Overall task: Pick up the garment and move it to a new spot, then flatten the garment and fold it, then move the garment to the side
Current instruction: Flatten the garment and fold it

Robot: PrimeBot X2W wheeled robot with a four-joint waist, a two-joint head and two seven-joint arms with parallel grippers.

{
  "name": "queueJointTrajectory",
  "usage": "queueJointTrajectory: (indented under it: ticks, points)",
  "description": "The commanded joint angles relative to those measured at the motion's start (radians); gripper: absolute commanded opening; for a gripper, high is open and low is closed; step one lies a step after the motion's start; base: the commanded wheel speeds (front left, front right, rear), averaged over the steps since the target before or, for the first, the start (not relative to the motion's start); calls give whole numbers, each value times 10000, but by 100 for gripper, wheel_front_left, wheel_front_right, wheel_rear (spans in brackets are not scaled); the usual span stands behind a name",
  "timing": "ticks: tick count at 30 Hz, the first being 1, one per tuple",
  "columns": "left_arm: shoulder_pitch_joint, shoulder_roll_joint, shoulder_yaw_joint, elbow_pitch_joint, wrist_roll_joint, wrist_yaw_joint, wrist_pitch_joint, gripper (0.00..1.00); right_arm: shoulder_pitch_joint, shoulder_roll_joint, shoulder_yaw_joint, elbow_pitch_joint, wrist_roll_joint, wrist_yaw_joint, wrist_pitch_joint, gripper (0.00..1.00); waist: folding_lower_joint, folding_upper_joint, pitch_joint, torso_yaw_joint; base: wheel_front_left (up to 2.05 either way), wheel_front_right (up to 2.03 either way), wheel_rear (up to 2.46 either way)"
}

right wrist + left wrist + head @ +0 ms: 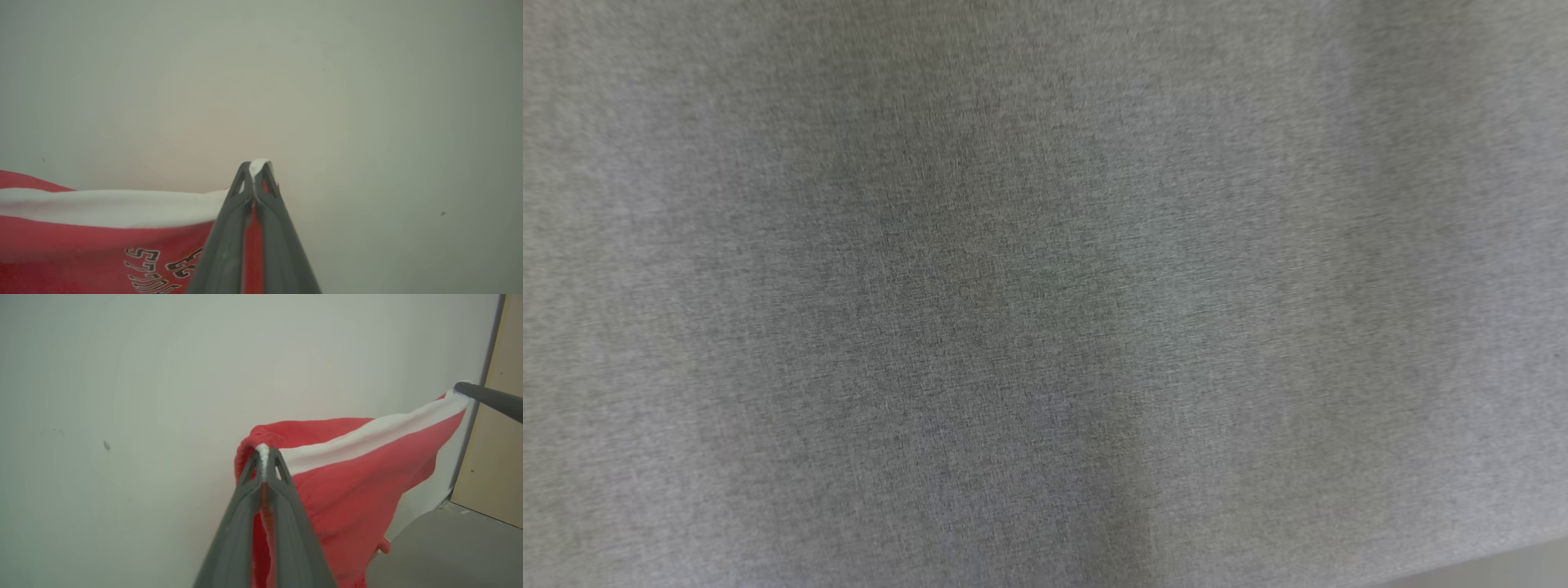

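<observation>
**Thin grips at both ends left the garment at risk of slipping**

The left jaws were closed on one end of the white band [367, 437] of the red garment [351, 490]. Only a small tuft of cloth showed past the tips of the two dark fingers [288, 522]. The right jaws were closed in the same way on the band's other end, with a white nub poking out above them in the right wrist view.

The garment hung in the air between the two arms, in front of a pale wall [122, 375]. Its band was pulled nearly straight, and the red cloth with its black lettering [163, 265] drooped below. A grey table [449, 547] lay lower down and off to one side. The head view looked at blurred grey weave, probably that same table top.

The main danger was judged to be the shallow bite. Each grip held little more than the band's edge, so any further pull apart, or a jerk while carrying, could draw one end free. The garment would then swing from a single corner.

A second risk lay in the lowering. The loose cloth would probably reach the table first. If the arms came straight down rather than trailing it across, that part could fold under and bunch, spoiling the flattening.

Uneven height between the two ends would leave the garment skewed.
</observation>
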Motion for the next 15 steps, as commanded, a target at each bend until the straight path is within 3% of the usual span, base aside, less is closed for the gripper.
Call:
queueJointTrajectory:
  ticks: [1,9,15]
  points:
    - [683,245,78,-303,-31,19,-72,0,685,-160,124,-319,190,-23,-139,0,0,0,-481,-38,0,0,0]
    - [4488,629,1656,-2438,423,508,-70,0,4042,-581,438,-2087,629,-23,-404,0,0,0,-1762,-46,0,0,0]
    - [7243,545,2632,-3899,893,1020,-70,0,6453,-853,247,-3140,570,-23,-459,0,0,0,-2478,-84,0,0,0]
